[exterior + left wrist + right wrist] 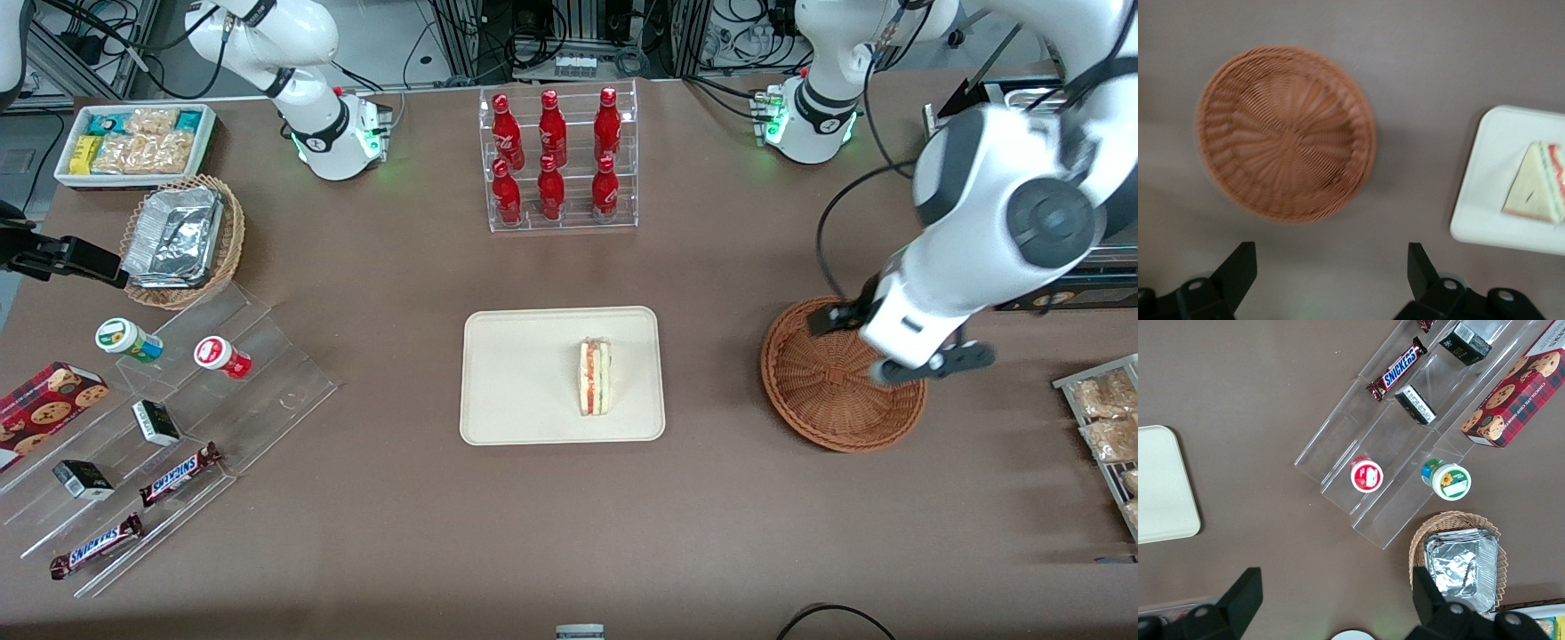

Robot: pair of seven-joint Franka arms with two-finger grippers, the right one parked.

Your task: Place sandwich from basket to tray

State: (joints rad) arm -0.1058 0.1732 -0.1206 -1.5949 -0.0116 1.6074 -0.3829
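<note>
My jaws are spread wide and hold nothing, up over the basket, which has nothing in it. The sandwich stands on the tray, near its edge toward my basket. It looks soft, light and squishy; I would pinch its flat bread sides gently. 6 red bottles stand well apart.

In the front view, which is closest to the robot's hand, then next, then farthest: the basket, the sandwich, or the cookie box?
The open, empty hand hangs above the basket.
1. Basket: right under the hand.
2. Sandwich: on the tray, mid-table.
3. Cookie box: at the parked arm's end of the table.
</note>
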